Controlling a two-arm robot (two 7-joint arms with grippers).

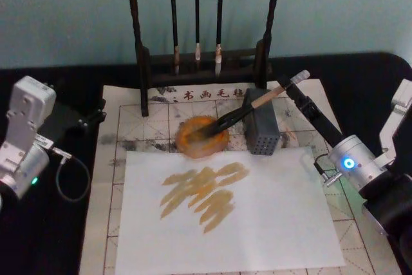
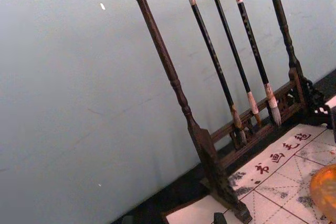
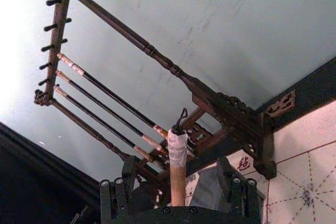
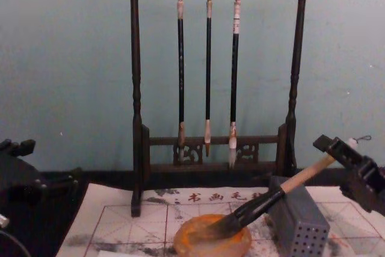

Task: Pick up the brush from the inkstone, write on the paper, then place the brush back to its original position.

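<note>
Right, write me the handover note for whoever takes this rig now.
Right gripper: jaws open either side of the white-wrapped end of the brush, with a gap on both sides.
Left gripper: parked off to the left, away from the work.
Brush: bristles in the inkstone, handle leaning on the grey perforated block.
Paper: carries brown strokes, but the brush is yet to be picked up for writing.
Left to do: gripping the brush, writing on the paper, then putting the brush back.

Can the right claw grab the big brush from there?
Probably yes. The right claw is open, fingers either side of the brush handle's top end, nothing between. The brush leans on the grey block, bristles in the inkstone. The left arm sits parked.
</note>
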